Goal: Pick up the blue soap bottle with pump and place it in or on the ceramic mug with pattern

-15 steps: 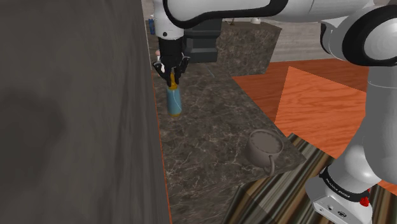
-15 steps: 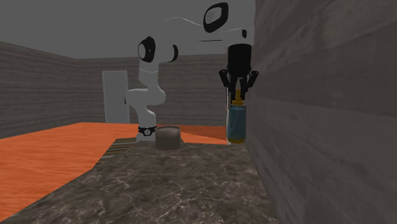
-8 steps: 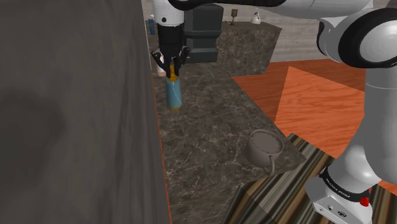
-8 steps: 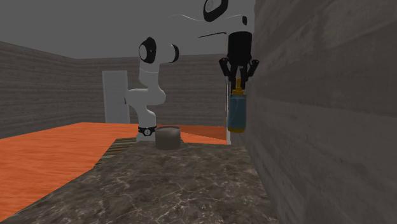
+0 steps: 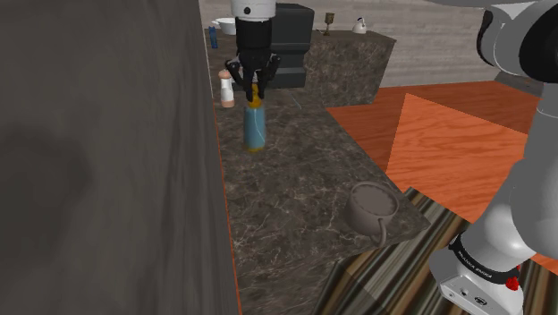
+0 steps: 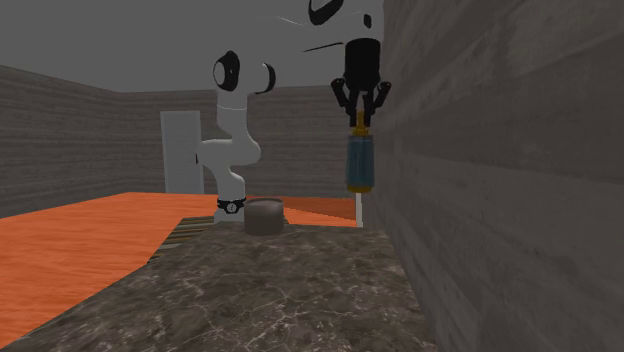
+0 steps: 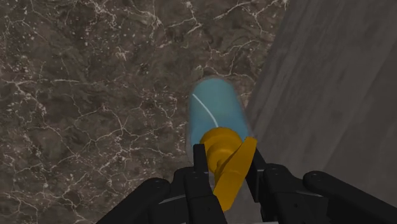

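the black gripper has its jaws pinched on the yellow pump of the blue bottle — the bottle hangs upright straight below them, its base clear of the dark marble counter. the grey wall runs close along one side of the jaws, near the bottle; i can't tell if they touch. the grey mug sits on the counter well apart from the jaws and lower down, off toward the arm's stand. a small white bottle stands on the counter — beyond the jaws, beside the wall.
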`<state>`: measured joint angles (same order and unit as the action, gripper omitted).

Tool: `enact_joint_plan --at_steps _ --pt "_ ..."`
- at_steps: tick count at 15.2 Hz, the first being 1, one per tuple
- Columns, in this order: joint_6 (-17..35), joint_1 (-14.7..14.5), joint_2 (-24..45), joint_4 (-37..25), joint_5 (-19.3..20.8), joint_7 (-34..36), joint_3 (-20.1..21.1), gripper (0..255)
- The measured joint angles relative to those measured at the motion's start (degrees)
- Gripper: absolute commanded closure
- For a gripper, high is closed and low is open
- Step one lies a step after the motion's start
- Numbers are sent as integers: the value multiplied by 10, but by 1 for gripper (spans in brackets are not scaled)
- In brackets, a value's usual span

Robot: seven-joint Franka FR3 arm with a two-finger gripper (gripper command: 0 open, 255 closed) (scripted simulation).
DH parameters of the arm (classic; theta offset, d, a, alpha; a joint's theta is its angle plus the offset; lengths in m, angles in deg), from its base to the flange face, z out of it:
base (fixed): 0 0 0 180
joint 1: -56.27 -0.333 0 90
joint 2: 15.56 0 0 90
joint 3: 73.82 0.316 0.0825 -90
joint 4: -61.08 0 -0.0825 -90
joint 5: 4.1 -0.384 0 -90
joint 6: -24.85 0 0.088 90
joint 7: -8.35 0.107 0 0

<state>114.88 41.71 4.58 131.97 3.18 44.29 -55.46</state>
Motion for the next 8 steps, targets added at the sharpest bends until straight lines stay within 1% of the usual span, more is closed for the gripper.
enact_joint_plan --at_steps 1,3,8 --pt "14 8 -33 46 -9 -2 2 255" --pt "26 23 -88 111 -26 -12 1 255" --pt "46 42 -219 253 -67 -37 -5 255"
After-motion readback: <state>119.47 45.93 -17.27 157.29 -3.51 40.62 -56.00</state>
